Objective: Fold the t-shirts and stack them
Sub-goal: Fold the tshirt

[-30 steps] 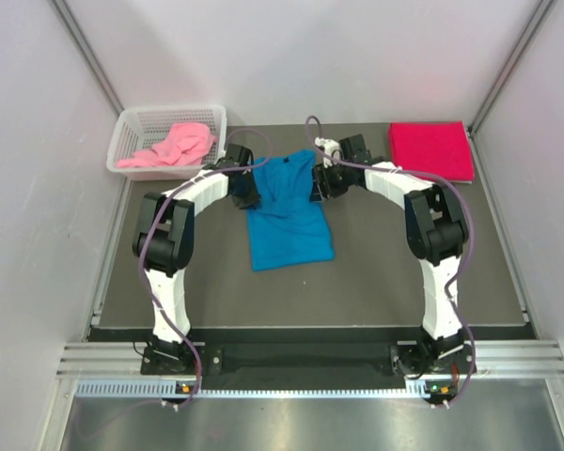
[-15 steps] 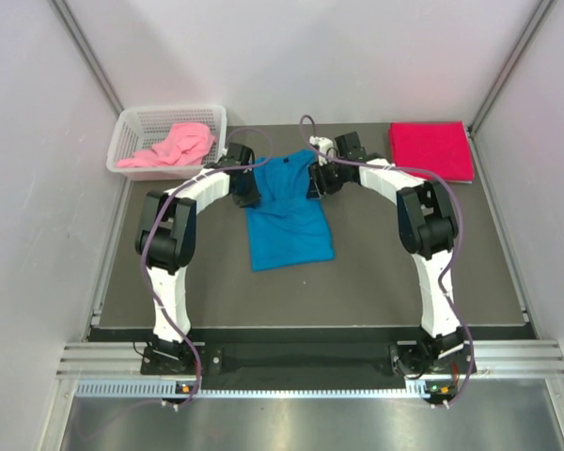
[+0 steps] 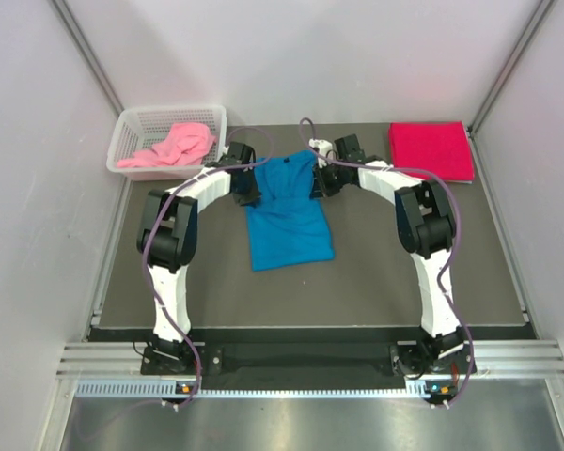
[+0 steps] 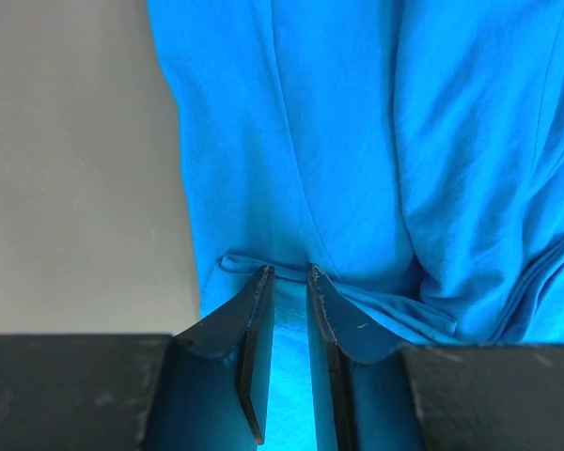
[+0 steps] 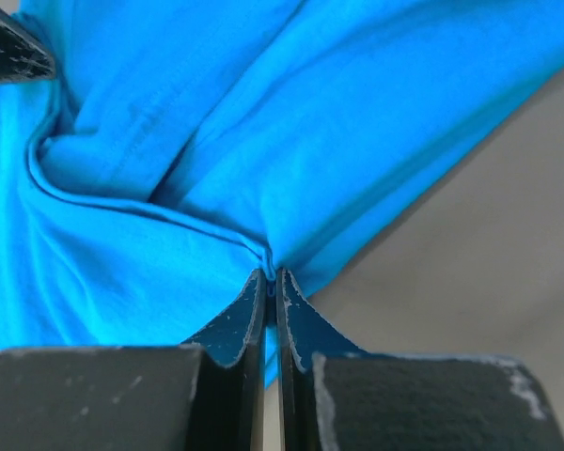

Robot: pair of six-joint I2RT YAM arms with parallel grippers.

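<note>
**Mid-table, gripping the blue t-shirt (image 3: 289,216) with the right gripper**

Resting at its far left edge with the left gripper (image 4: 289,277), jaws narrowly apart over a thick fold of hem. Pinching its far right edge with the right gripper (image 5: 271,279), jaws fully closed on a thin gathered crease. Showing as bright, smooth cloth, narrowed lengthwise, lying flat on the dark table (image 3: 395,272) between the arms, puckering into ridges toward the right grip. Sitting well apart from the crimson t-shirt (image 3: 430,150), folded square at the far right, and the pink t-shirt (image 3: 174,146), crumpled in the white basket (image 3: 132,120) at far left.
</note>
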